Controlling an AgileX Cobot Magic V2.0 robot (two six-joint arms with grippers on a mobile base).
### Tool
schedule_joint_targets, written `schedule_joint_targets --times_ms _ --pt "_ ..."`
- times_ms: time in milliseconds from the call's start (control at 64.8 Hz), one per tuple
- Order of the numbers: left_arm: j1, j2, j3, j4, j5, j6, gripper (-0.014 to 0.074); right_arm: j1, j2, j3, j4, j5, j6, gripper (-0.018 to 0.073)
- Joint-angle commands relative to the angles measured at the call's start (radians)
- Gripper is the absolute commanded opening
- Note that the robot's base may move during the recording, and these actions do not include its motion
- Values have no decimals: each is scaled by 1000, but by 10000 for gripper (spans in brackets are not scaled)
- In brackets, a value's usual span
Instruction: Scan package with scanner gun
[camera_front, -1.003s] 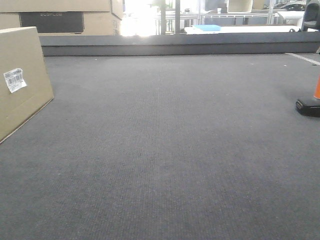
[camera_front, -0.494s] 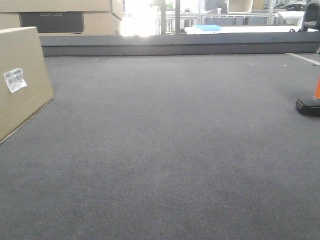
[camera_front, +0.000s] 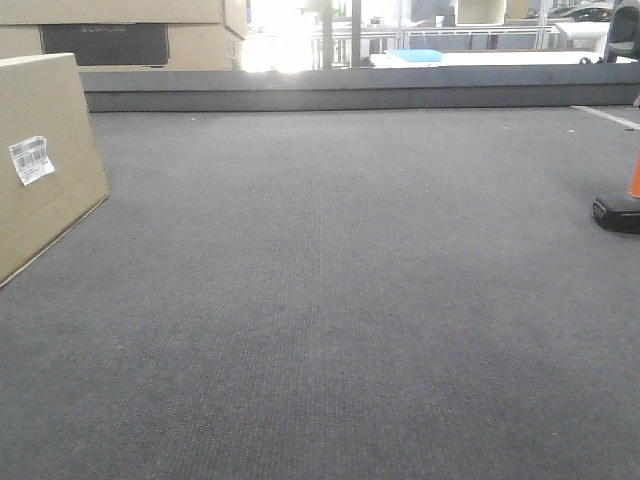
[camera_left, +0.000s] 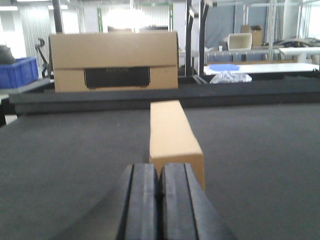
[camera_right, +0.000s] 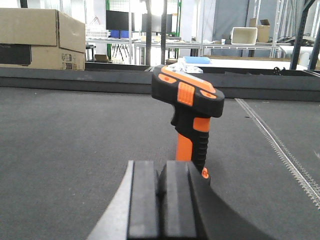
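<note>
We see dark grey carpet (camera_front: 330, 300) w/ package (camera_front: 40, 160) at left, scanner gun (camera_front: 622, 205) upright at right.

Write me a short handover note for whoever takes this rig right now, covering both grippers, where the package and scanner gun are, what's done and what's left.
Left gripper: shut, empty, facing the package, which sits on the dark mat just ahead of it.
Right gripper: shut, empty, facing the scanner gun, which stands upright on the mat just ahead.
In the front view the package is at far left with its white barcode label on the side toward the open middle; the scanner is at far right.
Done: nothing grasped yet.
Left: pick up the scanner, aim it at the label, scan.
</note>
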Motion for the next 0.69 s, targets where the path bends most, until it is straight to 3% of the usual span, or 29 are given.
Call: schedule_joint_targets --times_ms 0,216,309,525,679 --pt "2 -6 20 -24 -9 8 -111 0 -3 0 2 -16 -9 -169" --pt "2 -6 100 -24 -137 8 -111 0 -3 0 2 -16 -9 -169" --pt "6 -6 100 -24 -78 8 -111 0 -3 0 2 -16 -9 -169" --pt "71 -6 100 -24 -89 8 -111 0 -3 0 2 -16 -9 -169" --pt "50 -6 100 -26 -98 8 -111 0 -3 0 2 -16 -9 -169"
